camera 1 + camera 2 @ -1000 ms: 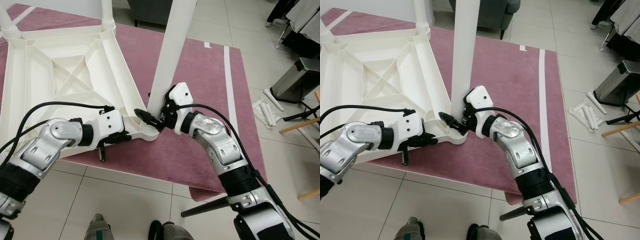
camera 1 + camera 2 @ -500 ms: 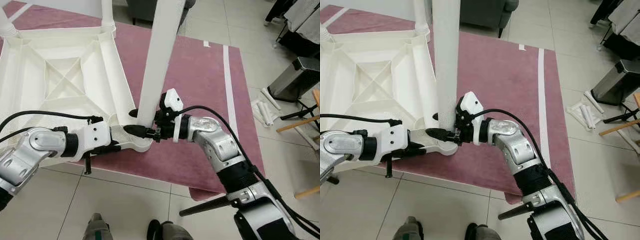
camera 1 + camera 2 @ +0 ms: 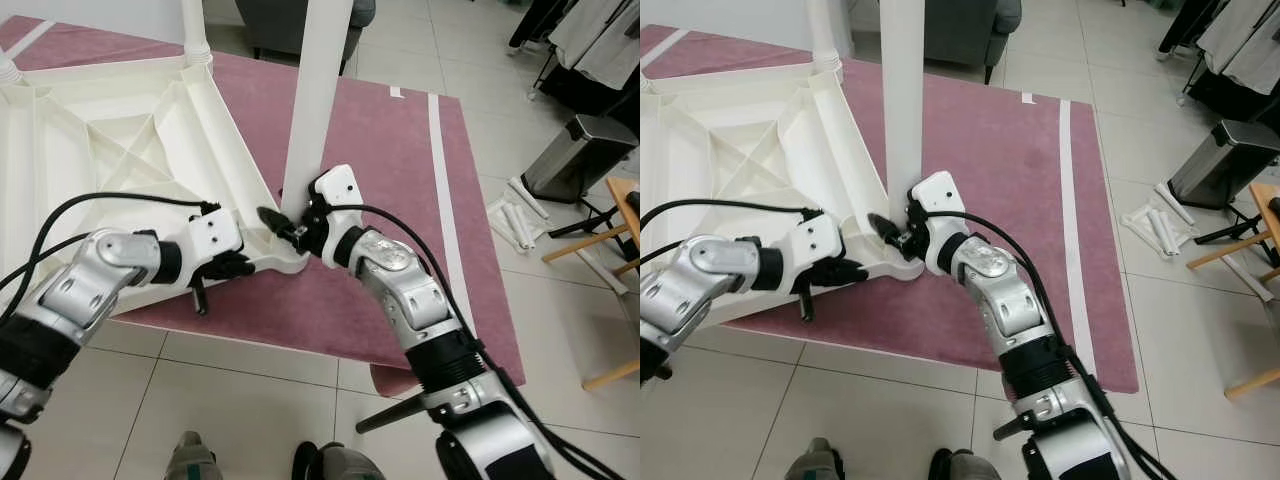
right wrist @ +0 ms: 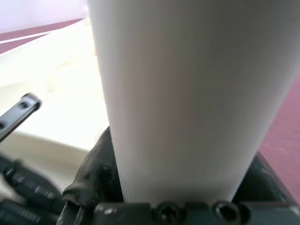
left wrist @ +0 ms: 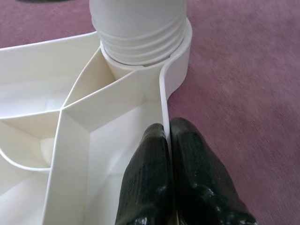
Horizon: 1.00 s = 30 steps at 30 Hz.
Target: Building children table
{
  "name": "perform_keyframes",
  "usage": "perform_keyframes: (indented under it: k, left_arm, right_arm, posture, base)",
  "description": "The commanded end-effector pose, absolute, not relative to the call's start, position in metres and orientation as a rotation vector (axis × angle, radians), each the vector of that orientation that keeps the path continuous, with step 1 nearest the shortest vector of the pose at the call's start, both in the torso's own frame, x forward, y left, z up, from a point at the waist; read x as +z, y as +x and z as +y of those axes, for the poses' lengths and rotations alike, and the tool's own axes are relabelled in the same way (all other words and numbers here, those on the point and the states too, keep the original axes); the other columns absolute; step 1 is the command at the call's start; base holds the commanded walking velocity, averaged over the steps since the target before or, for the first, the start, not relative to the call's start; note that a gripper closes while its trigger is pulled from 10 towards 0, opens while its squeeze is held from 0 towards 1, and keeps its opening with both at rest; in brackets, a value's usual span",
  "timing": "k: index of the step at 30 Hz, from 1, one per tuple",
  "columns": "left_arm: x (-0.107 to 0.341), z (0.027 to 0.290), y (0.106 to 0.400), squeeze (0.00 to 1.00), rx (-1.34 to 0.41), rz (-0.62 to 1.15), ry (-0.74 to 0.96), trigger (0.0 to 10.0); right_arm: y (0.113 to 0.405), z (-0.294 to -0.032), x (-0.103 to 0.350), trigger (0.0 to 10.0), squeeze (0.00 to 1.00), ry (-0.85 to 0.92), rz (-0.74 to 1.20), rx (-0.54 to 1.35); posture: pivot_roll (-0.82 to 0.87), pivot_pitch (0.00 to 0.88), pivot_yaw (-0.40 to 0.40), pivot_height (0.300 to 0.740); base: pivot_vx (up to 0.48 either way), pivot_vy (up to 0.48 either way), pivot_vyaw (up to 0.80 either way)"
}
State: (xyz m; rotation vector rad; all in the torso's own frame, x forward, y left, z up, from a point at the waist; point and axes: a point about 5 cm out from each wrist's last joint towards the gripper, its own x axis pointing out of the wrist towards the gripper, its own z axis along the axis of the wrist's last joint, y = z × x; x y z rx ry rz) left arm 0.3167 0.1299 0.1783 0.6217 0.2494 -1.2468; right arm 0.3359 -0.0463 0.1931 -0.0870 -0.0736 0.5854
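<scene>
Black fingers of my right gripper (image 3: 283,224) are clamped around the base of the white table leg (image 3: 318,95), jaws holding it where it enters the corner socket (image 5: 180,56); the wrist view shows the leg's shaft filling the grip. My left gripper (image 5: 168,140) has its jaws closed narrow on the thin side rim of the upturned white tabletop (image 3: 110,150), just beside that same socket, with a finger (image 5: 145,173) on the inner face of the rim. I see the leg's threaded end seated in the socket and the leg standing roughly upright. The tabletop lies underside-up on a mauve-covered table (image 3: 390,160), over a tiled floor (image 3: 250,400). Loose white parts (image 3: 520,215) lie close together beside a metal bin (image 3: 575,160).
</scene>
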Motion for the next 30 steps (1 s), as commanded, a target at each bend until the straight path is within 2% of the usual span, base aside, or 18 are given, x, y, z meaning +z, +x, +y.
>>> perform_keyframes:
  k: [1,3,8,12,13,14,15,16,17,18,21,22,23,24,29,30]
  left_arm:
    - [0.202,0.085,0.295,0.0,-1.533,0.046,0.629,0.0]
    - [0.204,0.073,0.304,0.0,-1.518,0.032,0.608,0.0]
    - [0.207,0.059,0.315,0.0,-1.486,0.021,0.577,0.0]
    - [0.206,0.058,0.317,0.0,-1.484,0.023,0.572,0.0]
    - [0.205,0.06,0.317,0.0,-1.486,0.028,0.576,0.0]
    - [0.203,0.063,0.317,0.0,-1.488,0.037,0.583,0.0]
    - [0.203,0.063,0.317,0.0,-1.488,0.037,0.583,0.0]
    - [0.201,0.066,0.317,0.0,-1.487,0.047,0.595,0.0]
    - [0.199,0.068,0.317,0.0,-1.486,0.054,0.604,0.0]
    - [0.197,0.07,0.317,0.0,-1.483,0.057,0.61,0.0]
    - [0.196,0.07,0.317,0.0,-1.481,0.057,0.612,0.0]
    - [0.195,0.07,0.317,0.0,-1.469,0.057,0.624,10.0]
    - [0.195,0.07,0.317,0.0,-1.469,0.057,0.624,10.0]
    - [0.191,0.071,0.32,0.0,-1.436,0.054,0.657,10.0]
    - [0.189,0.071,0.321,0.0,-1.412,0.052,0.68,10.0]
    - [0.189,0.073,0.323,1.0,-1.384,0.047,0.671,10.0]
  right_arm:
    - [0.345,-0.076,0.152,0.0,0.0,-0.15,0.131,0.354]
    - [0.344,-0.074,0.144,0.0,0.0,-0.122,0.153,0.222]
    - [0.339,-0.065,0.138,0.0,0.0,-0.094,0.155,0.093]
    - [0.336,-0.057,0.14,0.0,0.0,-0.073,0.142,0.089]
    - [0.335,-0.053,0.143,6.8,0.0,-0.061,0.123,0.113]
    - [0.334,-0.05,0.147,10.0,0.0,-0.053,0.099,0.153]
    - [0.334,-0.05,0.147,10.0,0.0,-0.053,0.099,0.153]
    - [0.333,-0.046,0.149,10.0,0.07,-0.043,0.079,0.197]
    - [0.333,-0.045,0.151,10.0,0.07,-0.038,0.066,0.223]
    - [0.332,-0.045,0.152,10.0,1.0,-0.03,0.059,0.237]
    - [0.332,-0.046,0.152,10.0,1.0,-0.025,0.055,0.233]
    - [0.332,-0.047,0.153,10.0,1.0,-0.023,0.043,0.238]
    - [0.332,-0.047,0.153,10.0,1.0,-0.023,0.043,0.238]
    - [0.332,-0.048,0.157,10.0,0.0,-0.023,0.015,0.261]
    - [0.331,-0.049,0.159,10.0,0.0,-0.024,-0.006,0.278]
    - [0.331,-0.051,0.164,10.0,0.0,-0.022,-0.036,0.315]
  posture:
    - [0.23,0.148,-0.055,0.74]
    - [0.23,0.151,-0.05,0.74]
    - [0.23,0.148,-0.045,0.74]
    - [0.23,0.146,-0.043,0.74]
    - [0.23,0.145,-0.043,0.74]
    - [0.23,0.144,-0.045,0.74]
    - [0.23,0.144,-0.045,0.74]
    - [0.23,0.142,-0.047,0.74]
    - [0.23,0.142,-0.047,0.74]
    - [0.23,0.142,-0.047,0.74]
    - [0.23,0.14,-0.053,0.74]
    - [0.23,0.14,-0.053,0.74]
    - [0.23,0.14,-0.053,0.74]
    - [0.24,0.141,-0.056,0.74]
    - [0.24,0.141,-0.056,0.74]
    - [0.23,0.14,-0.054,0.74]
  base:
    - [0.0,0.0,0.0]
    - [0.0,0.0,0.0]
    - [0.0,0.0,0.0]
    - [0.0,0.0,0.0]
    - [0.0,0.0,0.0]
    - [0.0,0.0,0.0]
    - [0.0,0.0,0.0]
    - [0.0,0.0,0.0]
    - [0.0,0.0,0.0]
    - [0.0,0.0,0.0]
    - [0.0,0.0,0.0]
    - [0.0,0.0,0.0]
    - [0.0,0.0,0.0]
    - [0.0,0.0,0.0]
    - [0.0,0.0,0.0]
    - [0.0,0.0,0.0]
